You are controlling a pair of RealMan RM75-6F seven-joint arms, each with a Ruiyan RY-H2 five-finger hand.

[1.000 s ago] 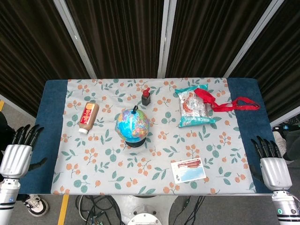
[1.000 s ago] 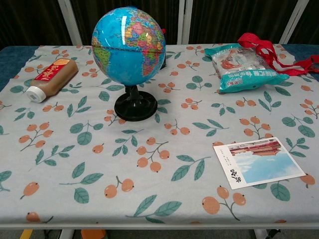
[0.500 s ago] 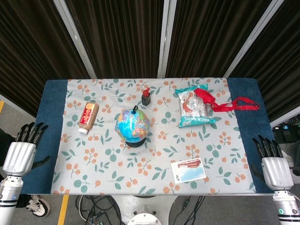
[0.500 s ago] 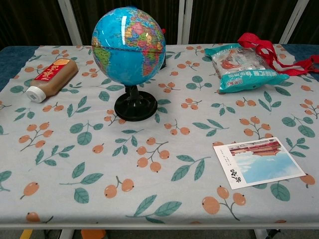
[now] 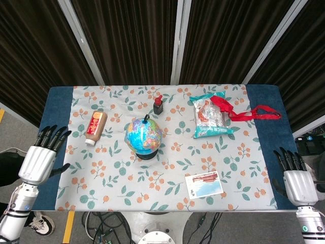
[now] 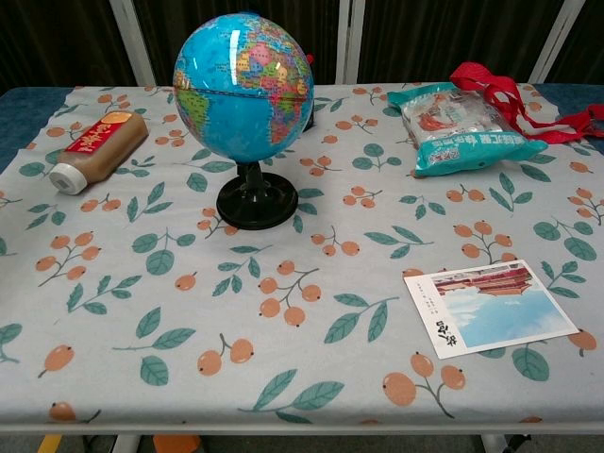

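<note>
A globe [image 5: 144, 135] on a black stand occupies the middle of the bench [image 5: 57, 109], which carries a floral cloth [image 5: 122, 173]. Behind the globe stands a small dark bottle with a red cap [image 5: 158, 104]. To the right of the globe and farther back lies a teal snack bag [image 5: 209, 117], with a red strap [image 5: 249, 112] trailing away from the globe.

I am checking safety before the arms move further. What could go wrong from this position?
The left hand hovers open at the table's left edge, nearest the bottle lying on its side; a nudge could probably roll it. The globe stands tall on a small base, so a sweeping arm might tip it onto the small red-capped bottle behind it. The postcard lies flat near the front edge, likely hard for the right hand to lift without sliding off.
</note>
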